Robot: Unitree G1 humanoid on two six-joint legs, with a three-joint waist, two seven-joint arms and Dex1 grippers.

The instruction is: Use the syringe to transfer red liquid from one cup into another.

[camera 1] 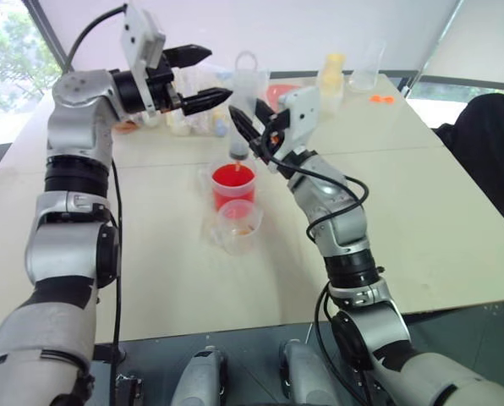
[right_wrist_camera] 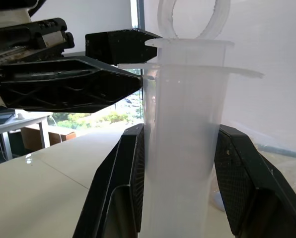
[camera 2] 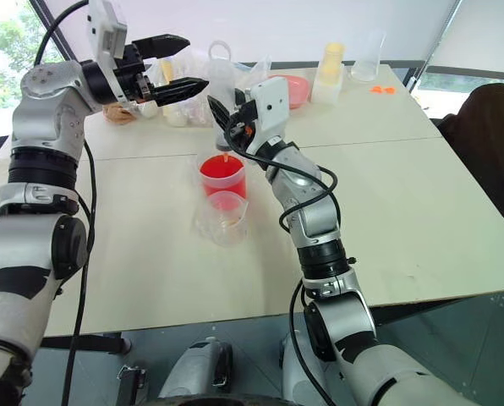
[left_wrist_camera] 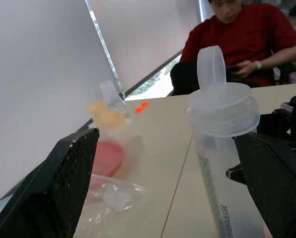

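Already the right gripper (camera 1: 250, 128) has its fingers clamped on the syringe (right_wrist_camera: 184, 148), held upright with its orange tip over the taller cup (camera 1: 232, 186) of red liquid (camera 1: 233, 178) near the counter's (camera 1: 421, 220) middle. Beside the plunger ring, the left gripper (camera 1: 203, 78) waits, fingers spread wide. A clumsy pull could tilt the barrel and spill red. Whether the tip touches the liquid is unclear. The shorter cup (camera 1: 236, 224) touches the taller one.

Bare table (camera 1: 421, 220) right of cups (camera 1: 233, 188); clutter (camera 1: 336, 80) behind.
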